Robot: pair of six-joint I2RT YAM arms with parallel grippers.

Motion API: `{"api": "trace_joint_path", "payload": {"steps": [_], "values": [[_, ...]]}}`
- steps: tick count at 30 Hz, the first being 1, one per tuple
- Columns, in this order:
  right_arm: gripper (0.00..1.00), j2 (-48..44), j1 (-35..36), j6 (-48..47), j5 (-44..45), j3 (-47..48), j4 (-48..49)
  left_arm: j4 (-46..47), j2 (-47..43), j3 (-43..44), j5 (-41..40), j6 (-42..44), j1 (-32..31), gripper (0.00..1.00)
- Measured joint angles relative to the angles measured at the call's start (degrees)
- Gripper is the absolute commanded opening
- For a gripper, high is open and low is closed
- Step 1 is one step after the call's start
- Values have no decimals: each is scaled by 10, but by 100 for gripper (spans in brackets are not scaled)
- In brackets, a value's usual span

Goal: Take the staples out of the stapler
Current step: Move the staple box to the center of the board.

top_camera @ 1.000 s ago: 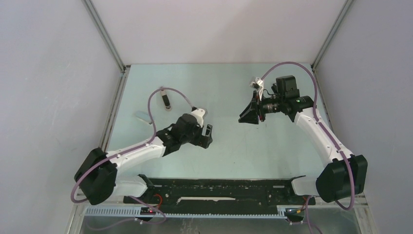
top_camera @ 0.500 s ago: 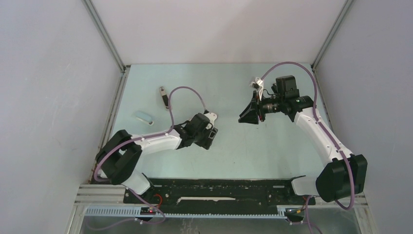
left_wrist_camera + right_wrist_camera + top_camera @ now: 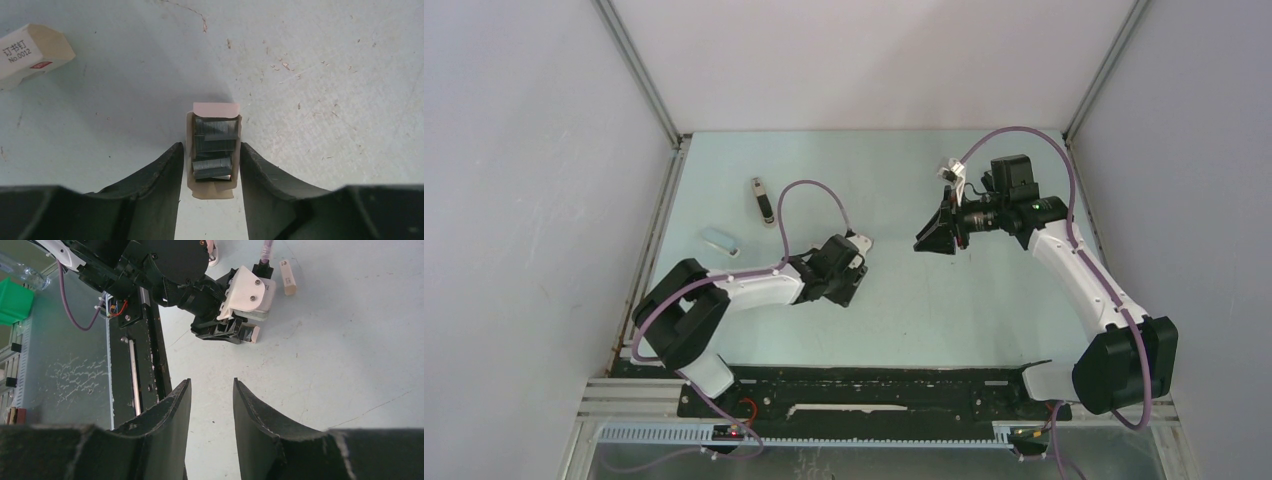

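Between the fingers of the left claw lies a small open card tray holding the staples, several short grey strips stacked loosely along its length. The claw reaches down over the table with one finger at each long wall of the tray, at or very near contact; whether they press on the card cannot be told. This straddling placement suits a sideways pinch across the tray's narrow width, leaving the strips on top untouched. Ahead of the claw and off to one side lies a printed card sleeve, separate from the tray. In the overhead view the stapler lies flat on the table, farther from the bases than this claw and to its left, well apart from it, with nothing holding it. The right claw hangs above the table across from the left one, fingers apart with nothing between them, facing the tray; it appears to be kept clear so the left arm has room. With strips lying in the tray, the unloading does not seem done.
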Motion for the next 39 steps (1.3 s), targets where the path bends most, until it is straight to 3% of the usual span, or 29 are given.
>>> {"api": "trace_joint_path", "payload": {"steps": [7, 20, 26, 32, 39], "values": [[45, 0, -2, 0, 0, 0, 0, 11, 4, 0, 2, 0, 0, 39], [45, 1, -2, 1, 0, 0, 0, 43, 14, 0, 28, 47, -36, 39], [45, 2, -3, 2, 3, 0, 0, 58, 25, 6, 54, 97, -73, 49], [45, 2, -14, 6, 3, 0, 0, 61, 35, 17, 62, 108, -85, 66], [44, 2, -20, 7, 2, 0, 0, 62, -19, 1, 33, 78, -82, 68]]}}
